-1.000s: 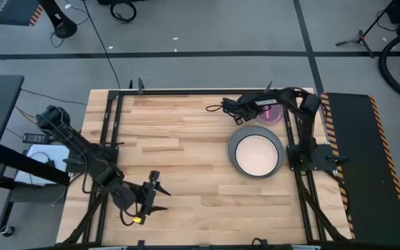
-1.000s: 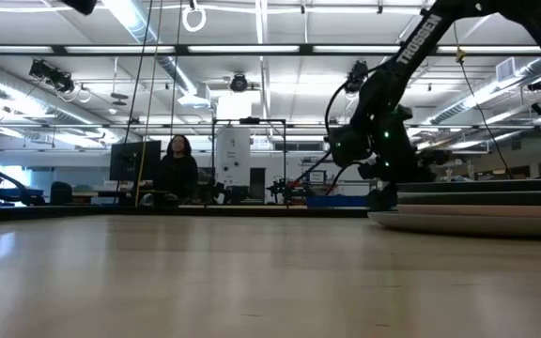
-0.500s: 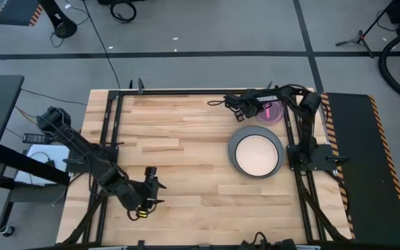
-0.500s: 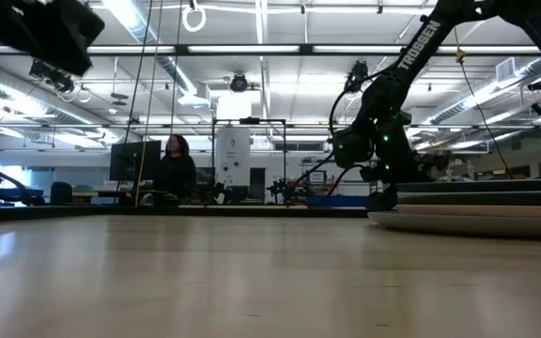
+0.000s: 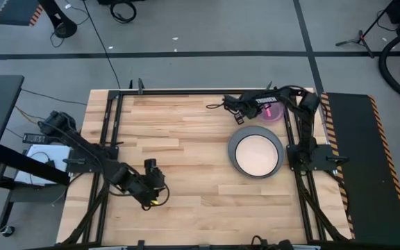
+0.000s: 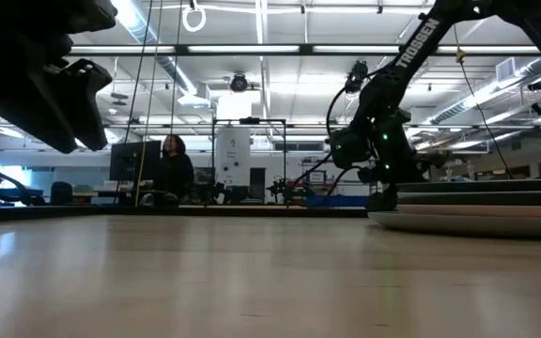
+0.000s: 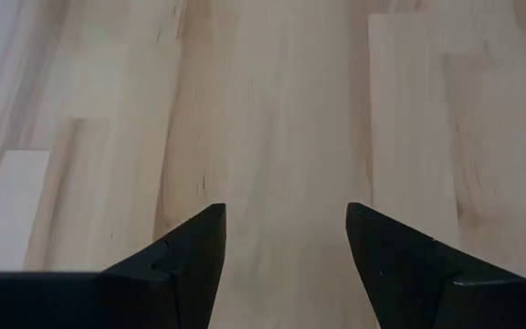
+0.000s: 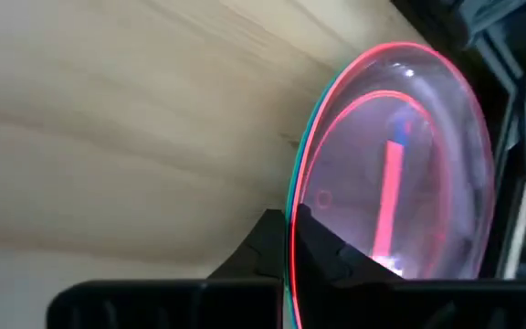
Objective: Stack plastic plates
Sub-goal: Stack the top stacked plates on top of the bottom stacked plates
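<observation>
The right gripper [image 8: 292,239] has just clenched on the rim of the pink plate [image 8: 391,164] at the counter's [image 5: 186,139] far right corner, ready to lift it onto the stack [image 5: 255,154] nearby; the left gripper [image 7: 284,239] hangs released.

Right gripper [image 5: 240,118] at table's far right, arm bent over, jaws clamped tight. Left gripper [image 5: 160,198] low over near-left area, arm stretched across, fingers [image 7: 190,251] spread wide.

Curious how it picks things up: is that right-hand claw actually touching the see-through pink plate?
Touching. The right wrist view shows the right gripper shut on the rim of the pink plate.
</observation>
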You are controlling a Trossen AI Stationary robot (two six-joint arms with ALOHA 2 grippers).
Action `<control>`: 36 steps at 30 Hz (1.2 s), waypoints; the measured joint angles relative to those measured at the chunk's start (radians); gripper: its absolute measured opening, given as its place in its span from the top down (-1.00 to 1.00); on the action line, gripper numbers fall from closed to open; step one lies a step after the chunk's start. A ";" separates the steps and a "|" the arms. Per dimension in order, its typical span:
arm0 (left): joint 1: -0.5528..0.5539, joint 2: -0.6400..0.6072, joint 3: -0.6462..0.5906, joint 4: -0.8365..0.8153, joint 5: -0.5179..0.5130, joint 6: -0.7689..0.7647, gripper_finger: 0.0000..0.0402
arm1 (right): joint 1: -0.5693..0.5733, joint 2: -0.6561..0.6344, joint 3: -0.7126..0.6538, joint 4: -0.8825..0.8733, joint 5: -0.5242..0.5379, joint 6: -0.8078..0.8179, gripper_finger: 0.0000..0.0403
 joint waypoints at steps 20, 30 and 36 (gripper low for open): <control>0.001 0.002 0.000 -0.010 -0.053 0.011 -0.16 | 0.457 -0.097 0.371 -0.238 0.167 -0.128 0.95; 0.001 0.002 0.000 -0.006 -0.097 0.024 -0.16 | 0.818 -0.099 0.552 -0.230 0.132 -0.086 0.95; 0.001 0.002 0.000 0.013 -0.098 0.027 -0.16 | 0.977 -0.099 0.555 -0.211 0.146 -0.014 0.95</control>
